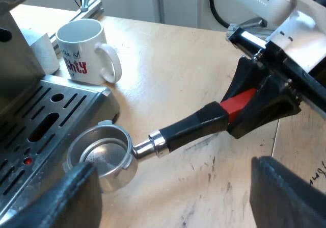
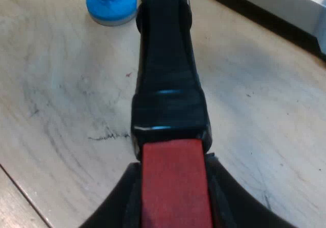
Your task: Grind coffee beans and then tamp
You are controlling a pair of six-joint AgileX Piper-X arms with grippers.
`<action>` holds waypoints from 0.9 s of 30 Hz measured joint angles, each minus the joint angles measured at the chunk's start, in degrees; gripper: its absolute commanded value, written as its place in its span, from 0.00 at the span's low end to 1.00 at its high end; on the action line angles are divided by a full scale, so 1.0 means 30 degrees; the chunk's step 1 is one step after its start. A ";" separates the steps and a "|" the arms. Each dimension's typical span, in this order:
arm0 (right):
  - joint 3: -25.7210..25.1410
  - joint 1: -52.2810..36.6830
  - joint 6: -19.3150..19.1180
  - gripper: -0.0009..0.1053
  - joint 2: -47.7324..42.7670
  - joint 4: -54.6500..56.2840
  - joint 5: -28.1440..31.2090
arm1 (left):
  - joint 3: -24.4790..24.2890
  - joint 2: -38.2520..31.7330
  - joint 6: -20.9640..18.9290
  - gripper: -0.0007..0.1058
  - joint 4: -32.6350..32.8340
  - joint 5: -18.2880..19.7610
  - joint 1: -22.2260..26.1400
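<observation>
The metal holder [image 1: 104, 154] has its round basket beside the drip tray of the espresso machine [image 1: 35, 121], and the basket shows bare metal inside. Its dark handle [image 1: 191, 127] runs away from the machine and ends in red [image 1: 237, 105]. My right gripper [image 1: 249, 110] is shut on that red end; in the right wrist view the handle [image 2: 168, 70] stretches out from between the fingers of my right gripper [image 2: 173, 207]. My left gripper [image 1: 173, 187] hangs open over the table close to the holder, with nothing between its fingers. A blue tamper [image 2: 111, 1] stands on the table beyond the handle.
A white mug [image 1: 84, 49] with printed lettering stands on the wooden table [image 1: 173, 59] next to the machine's drip tray. A small white container [image 1: 45, 52] sits behind the mug, against the machine.
</observation>
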 measured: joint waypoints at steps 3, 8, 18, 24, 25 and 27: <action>0.0631 0.0000 0.0000 0.01 0.0000 -0.0697 0.0012 | 0.0000 0.0000 0.0000 0.61 0.0000 0.0000 0.0000; 0.1282 0.0000 0.0000 0.01 0.0000 -0.0985 0.0012 | 0.0000 0.0000 0.0000 0.61 0.0000 0.0000 0.0000; 0.1484 -0.2478 -0.0079 0.01 0.0000 -0.1249 -0.1459 | 0.0000 0.0000 0.0000 0.61 0.0000 0.0000 0.0000; 0.1484 -0.4400 -0.3007 0.01 0.0000 -0.1519 -0.4261 | 0.0000 0.0000 0.0000 0.61 0.0000 0.0000 0.0000; 0.1484 -0.4564 -0.3584 0.01 0.0000 -0.1784 -0.4401 | 0.0000 0.0000 0.0000 0.61 0.0000 0.0000 0.0000; 0.1484 -0.4828 -0.3878 0.01 0.0000 -0.2372 -0.4568 | 0.0000 0.0000 0.0000 0.61 0.0000 0.0000 0.0000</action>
